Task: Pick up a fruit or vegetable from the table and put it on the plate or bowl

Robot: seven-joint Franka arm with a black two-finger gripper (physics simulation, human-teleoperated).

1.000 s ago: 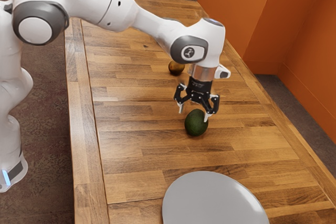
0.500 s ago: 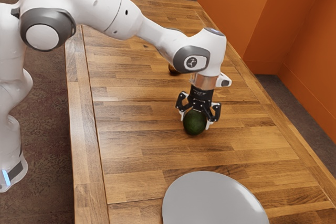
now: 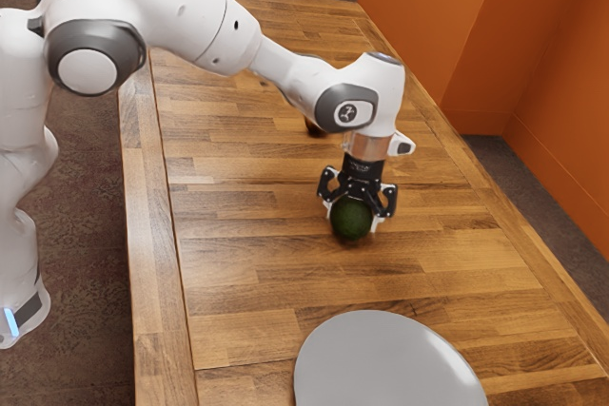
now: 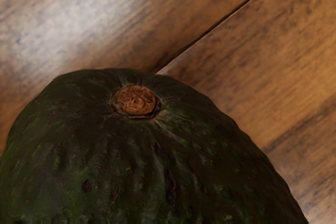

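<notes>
Mid-table, the black two-finger gripper has its fingers closed on the sides of the dark green bumpy avocado. An off-centre squeeze on that rounded skin could squirt it across the wooden plank table. The exterior view shows the round grey plate nearer; the wrist view shows the avocado's brown stem scar.

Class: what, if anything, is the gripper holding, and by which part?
The gripper's fingers hold, by its sides, the avocado, which rests on the table.
</notes>
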